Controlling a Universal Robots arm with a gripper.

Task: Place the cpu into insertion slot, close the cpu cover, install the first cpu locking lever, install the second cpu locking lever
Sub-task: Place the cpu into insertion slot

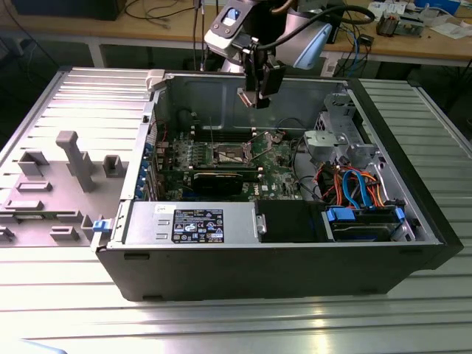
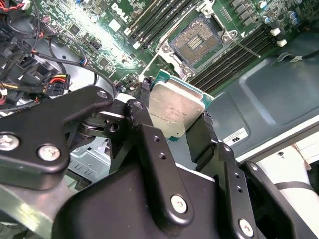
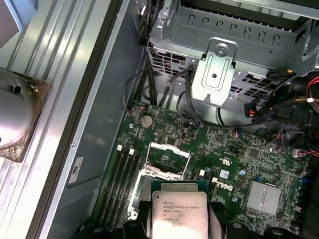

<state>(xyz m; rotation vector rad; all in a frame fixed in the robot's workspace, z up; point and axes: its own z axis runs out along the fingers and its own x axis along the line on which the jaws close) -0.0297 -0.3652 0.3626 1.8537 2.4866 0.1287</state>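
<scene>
My gripper (image 1: pixel 253 94) hangs above the open computer case, shut on the cpu (image 2: pixel 174 107), a flat square chip with a dull silver top. Black fingers (image 2: pixel 205 130) press its two opposite edges. In the first wrist view the cpu (image 3: pixel 178 213) hovers over the near side of the insertion slot (image 3: pixel 155 175). The slot's dark pin field (image 2: pixel 195 40) lies bare inside its silver rim. The cpu cover (image 3: pixel 169 148) stands swung up on the slot's far edge. A thin metal lever (image 2: pixel 245 49) lies free beside the slot. In the exterior view the slot (image 1: pixel 228 153) is below and slightly left of the gripper.
Memory slots (image 3: pixel 122 174) flank the socket. A long black graphics card (image 1: pixel 221 179) runs in front of it, and a silver drive cage (image 1: pixel 343 133) with coloured cables (image 1: pixel 354 184) fills the case's right. The power supply (image 1: pixel 188 221) sits at the front. A grey fixture (image 1: pixel 74 158) stands outside, left.
</scene>
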